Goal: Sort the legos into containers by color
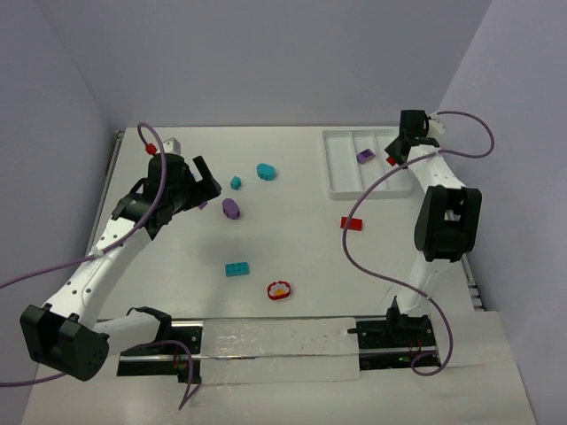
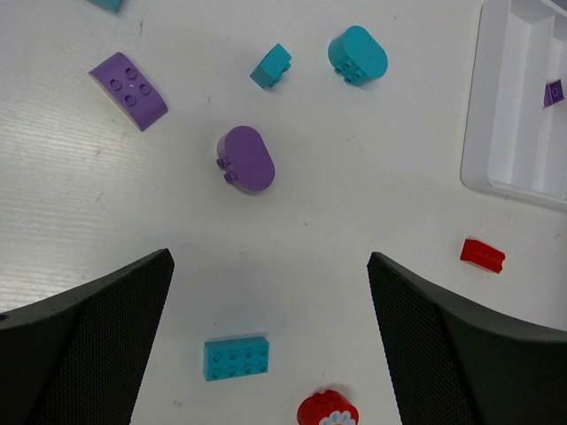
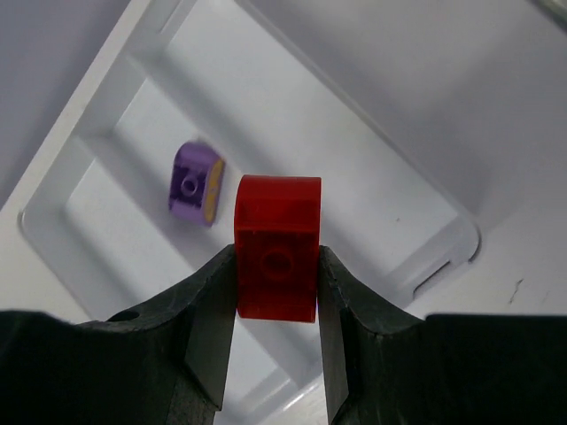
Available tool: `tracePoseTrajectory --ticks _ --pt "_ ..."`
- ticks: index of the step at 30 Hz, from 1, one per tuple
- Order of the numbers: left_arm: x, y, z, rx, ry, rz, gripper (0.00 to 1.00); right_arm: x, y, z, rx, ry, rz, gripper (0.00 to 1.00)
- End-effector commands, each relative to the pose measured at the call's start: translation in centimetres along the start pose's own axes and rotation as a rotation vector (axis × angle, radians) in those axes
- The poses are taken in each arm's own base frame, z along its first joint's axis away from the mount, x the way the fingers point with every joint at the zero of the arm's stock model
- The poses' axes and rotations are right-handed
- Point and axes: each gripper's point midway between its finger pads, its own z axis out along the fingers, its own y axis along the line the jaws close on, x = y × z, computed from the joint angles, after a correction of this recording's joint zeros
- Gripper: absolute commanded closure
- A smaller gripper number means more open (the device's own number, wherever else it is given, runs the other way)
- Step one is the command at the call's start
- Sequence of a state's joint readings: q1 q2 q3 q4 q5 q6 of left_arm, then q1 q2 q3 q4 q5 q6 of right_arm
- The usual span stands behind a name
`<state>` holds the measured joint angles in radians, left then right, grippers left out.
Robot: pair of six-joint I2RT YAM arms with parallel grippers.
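The red brick [image 3: 276, 258] sits in the right gripper [image 3: 276, 288], jaws clamped on its flat sides, over the tray [image 3: 425, 232]. A purple piece [image 3: 195, 183] lies just beyond the fingertips. It is probably light, rigid, slick plastic, so squeeze flat faces, not studs. The left gripper [image 2: 270, 261] hangs spread apart above loose legos [image 2: 245, 158].

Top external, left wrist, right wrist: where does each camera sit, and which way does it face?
Top external: above and behind the left arm and right arm, both in view, looking down on the table.
Left wrist: on the left arm, looking down past the open left gripper at loose legos.
Right wrist: over the white tray, looking down; the right gripper clamps a red brick.
Shared: all three show the purple piece in the tray.
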<state>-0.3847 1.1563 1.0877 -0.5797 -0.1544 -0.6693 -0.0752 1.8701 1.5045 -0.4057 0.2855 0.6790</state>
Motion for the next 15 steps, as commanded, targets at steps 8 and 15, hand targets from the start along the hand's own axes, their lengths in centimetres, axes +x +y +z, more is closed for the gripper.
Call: tracePoseTrajectory --ticks 8,15 --pt "-3.0 -2.2 -0.9 0.061 -0.073 0.008 0.01 -5.3 1.5 6.2 0.035 -0.056 0.101 0.74" --pt "-3.1 -2.2 -0.5 0.047 -0.069 0.011 0.01 -4.5 3.2 9.3 0.011 -0.019 0.089 0.71"
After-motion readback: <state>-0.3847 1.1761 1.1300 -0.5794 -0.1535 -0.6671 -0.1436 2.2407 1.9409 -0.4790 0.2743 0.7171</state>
